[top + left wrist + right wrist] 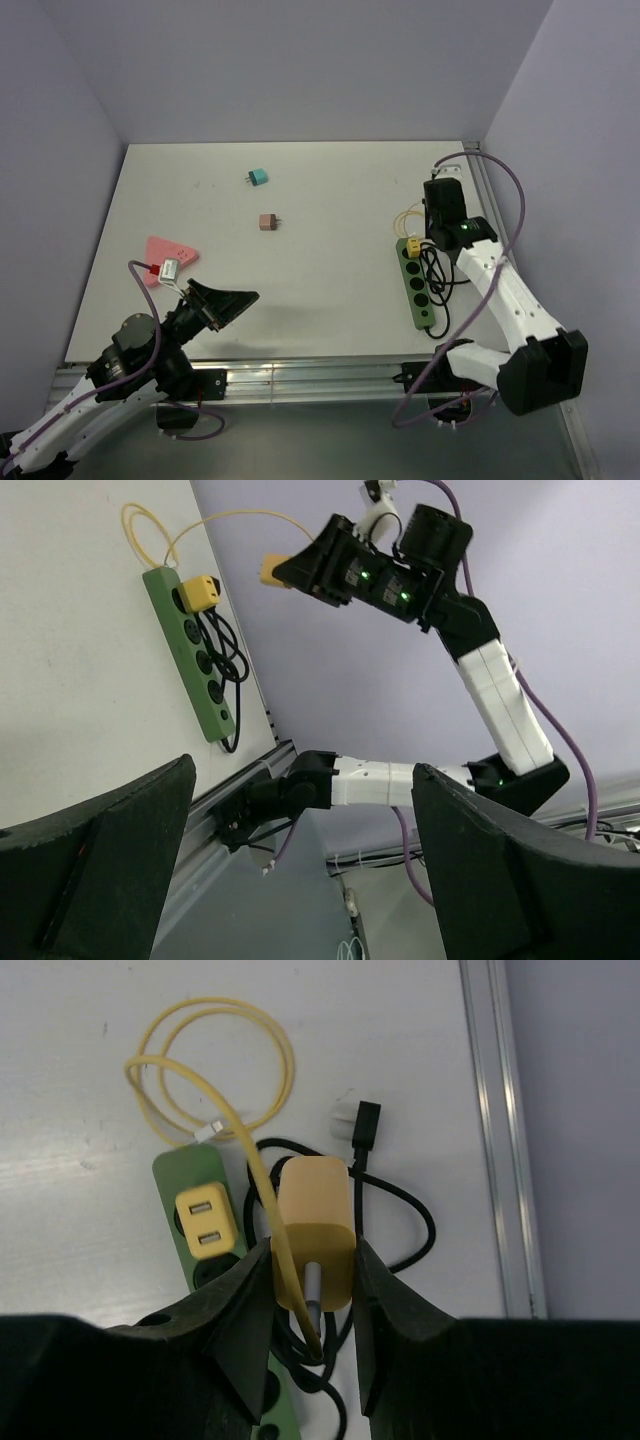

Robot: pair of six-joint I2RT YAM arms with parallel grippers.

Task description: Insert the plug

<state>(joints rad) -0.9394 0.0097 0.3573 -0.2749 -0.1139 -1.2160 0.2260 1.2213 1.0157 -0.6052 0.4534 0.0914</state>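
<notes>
Top view, green plastic power strip (418, 290): lies lengthwise on the right side of the white table (320, 300), with a black cable (436, 275) bunched against it.
Top view, right gripper (436, 222): over the far end of the strip; what it holds is hidden from here.
Top view, left gripper (228, 298): near the front left edge, jaws spread wide, nothing between them.
Top view, loose items: small teal plug (258, 177) and small brown plug (268, 221) at mid-table, well apart from the strip; pink triangular piece (165, 255) at left, the left arm's silver wrist camera over it.
Left wrist view, left gripper (300, 770): black fingers (120, 870) far apart, empty.
Left wrist view, yellow block-shaped plug (272, 570): clamped in the right gripper (285, 570), raised off the table beyond the strip (190, 655).
Right wrist view, yellow block-shaped plug (315, 1225): pinched between both fingers of the right gripper (312, 1260), just right of the strip's end (185, 1170), above the black cable (405, 1210).
Right wrist view, yellow two-port adapter (208, 1222): seated in the strip's end socket.
Right wrist view, thin yellow cable (215, 1070): looped on the table, running to the held plug.
</notes>
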